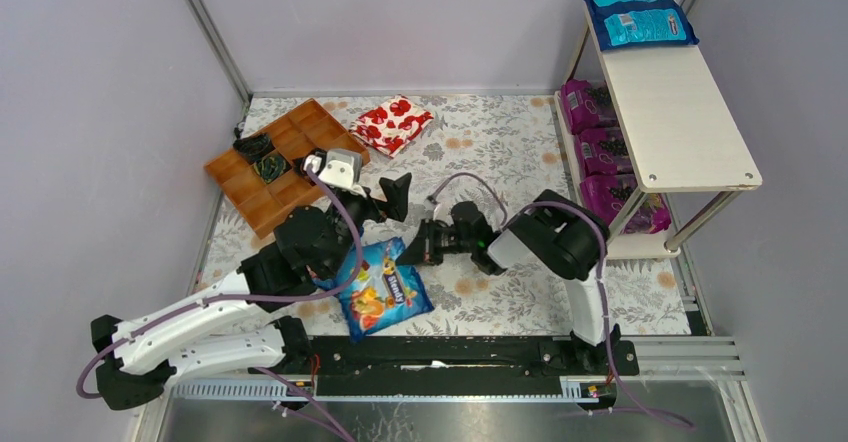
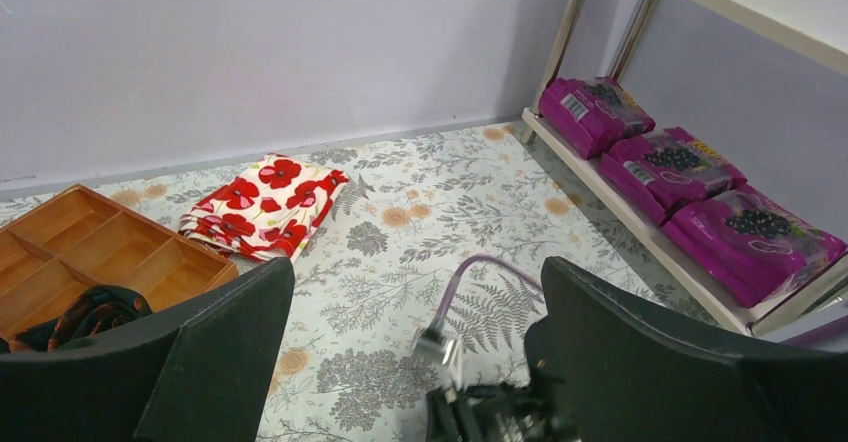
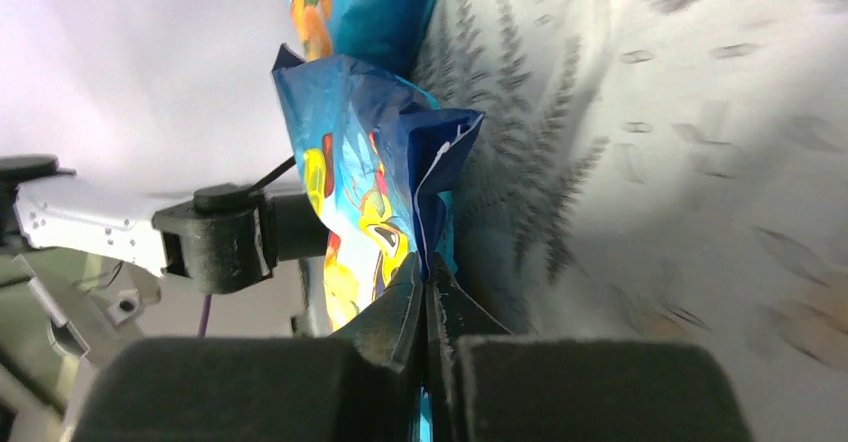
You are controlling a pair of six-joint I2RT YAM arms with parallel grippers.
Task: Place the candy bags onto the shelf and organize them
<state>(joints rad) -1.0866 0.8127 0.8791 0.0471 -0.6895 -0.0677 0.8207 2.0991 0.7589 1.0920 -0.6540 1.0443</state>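
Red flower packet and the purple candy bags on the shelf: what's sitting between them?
Nothing, only bare leafy tablecloth. The left wrist view shows it, from the red flower packet across to the purple candy bags on the shelf's lower board.

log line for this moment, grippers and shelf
right gripper shut on blue candy bag edge | left gripper open, empty | shelf: one blue bag top, three purple bags below
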